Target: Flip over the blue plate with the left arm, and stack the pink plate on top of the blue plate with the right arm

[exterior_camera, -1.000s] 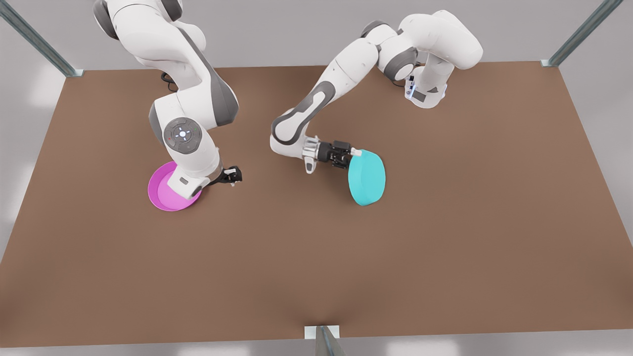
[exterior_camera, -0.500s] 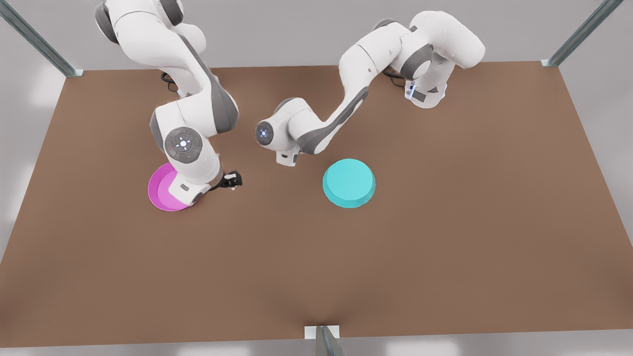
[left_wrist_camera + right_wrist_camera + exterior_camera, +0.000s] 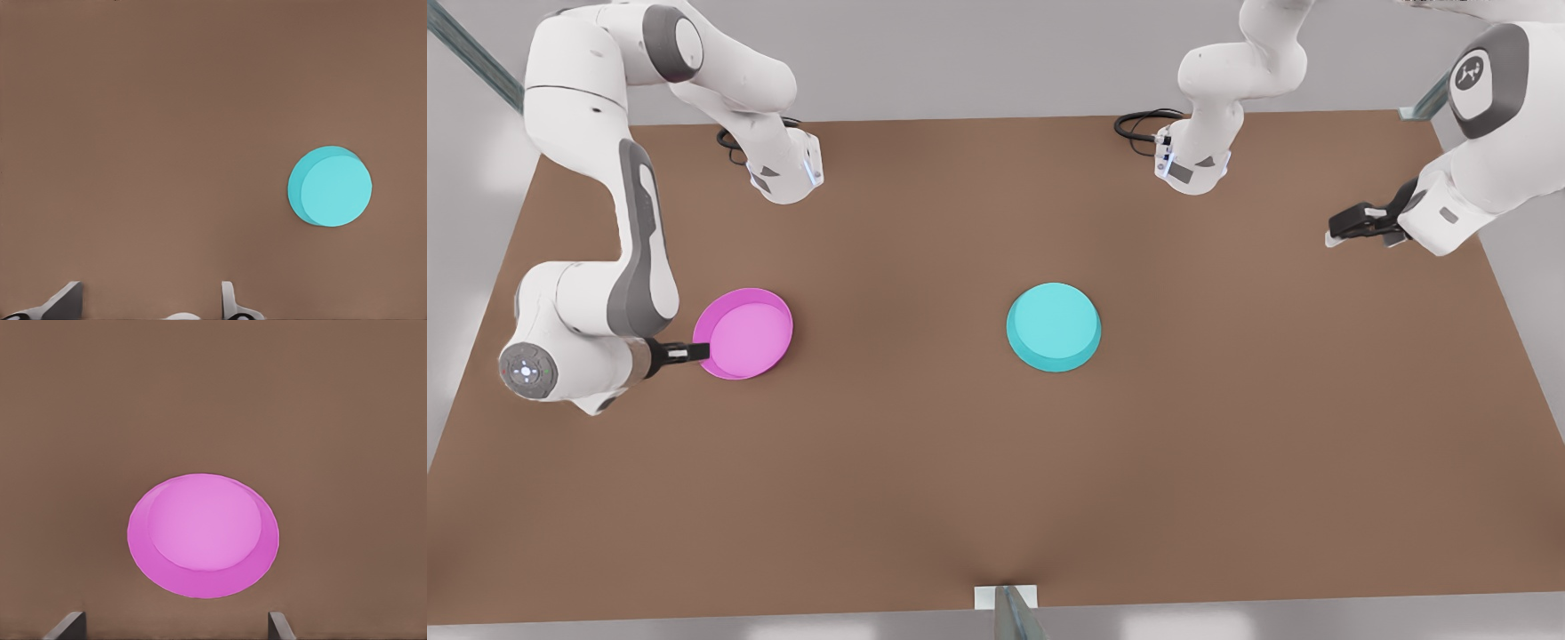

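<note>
The blue plate [image 3: 1054, 326] lies upside down, flat bottom up, in the middle of the brown table [image 3: 996, 480]; the left wrist view shows the blue plate [image 3: 330, 187] far off. My left gripper [image 3: 1341, 228] hangs open and empty near the table's edge on the front view's right, well away from it; its fingers [image 3: 67, 299] stand wide apart. The pink plate [image 3: 745, 333] sits rim up at the front view's left. My right gripper [image 3: 694, 353] is raised and open to that plate's left. The pink plate [image 3: 202, 535] lies just ahead of its spread fingers [image 3: 280, 625].
Both arm bases [image 3: 787, 173] [image 3: 1193, 164] with black cables stand at the table's far edge. Metal frame posts [image 3: 1423, 102] rise at the back corners and a bracket [image 3: 1005, 603] sits at the front edge. Bare table separates the plates.
The left gripper let go of the blue plate, which dropped flat upside down, and swung away to the front view's right. The right arm moved from over the pink plate to its left.
</note>
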Action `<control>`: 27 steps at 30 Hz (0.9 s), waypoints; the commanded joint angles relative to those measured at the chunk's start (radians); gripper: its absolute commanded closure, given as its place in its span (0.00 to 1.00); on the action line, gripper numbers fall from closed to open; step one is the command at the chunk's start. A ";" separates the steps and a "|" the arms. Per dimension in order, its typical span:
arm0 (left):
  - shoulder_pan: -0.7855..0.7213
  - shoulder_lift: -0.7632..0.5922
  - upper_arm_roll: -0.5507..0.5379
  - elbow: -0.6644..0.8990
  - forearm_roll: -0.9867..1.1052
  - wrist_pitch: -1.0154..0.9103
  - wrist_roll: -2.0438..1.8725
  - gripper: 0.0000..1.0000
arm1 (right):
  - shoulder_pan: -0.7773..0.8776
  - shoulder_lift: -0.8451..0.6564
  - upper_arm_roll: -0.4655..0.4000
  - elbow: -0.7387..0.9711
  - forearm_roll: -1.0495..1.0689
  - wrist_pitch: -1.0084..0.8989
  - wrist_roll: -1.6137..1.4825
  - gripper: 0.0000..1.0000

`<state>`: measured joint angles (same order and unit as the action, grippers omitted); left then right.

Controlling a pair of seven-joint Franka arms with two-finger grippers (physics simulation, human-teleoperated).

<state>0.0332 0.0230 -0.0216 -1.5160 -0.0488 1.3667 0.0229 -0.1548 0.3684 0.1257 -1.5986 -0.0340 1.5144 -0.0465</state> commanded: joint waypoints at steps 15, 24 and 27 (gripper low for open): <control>0.013 0.118 -0.001 -0.021 0.158 0.068 0.005 0.00 | -0.134 0.000 0.002 -0.201 0.075 0.152 -0.202 0.00; 0.013 0.118 -0.001 -0.023 0.158 0.063 0.005 0.00 | -0.193 0.086 0.000 -0.188 0.063 0.173 -0.297 0.00; 0.013 0.118 -0.001 -0.023 0.158 0.063 0.005 0.00 | -0.216 0.133 0.000 -0.190 0.071 0.262 -0.411 0.00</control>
<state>0.0453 0.1412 -0.0230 -1.5386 0.1087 1.4297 0.0276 -0.3778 0.5072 0.1257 -1.7886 0.0380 1.7863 -0.4672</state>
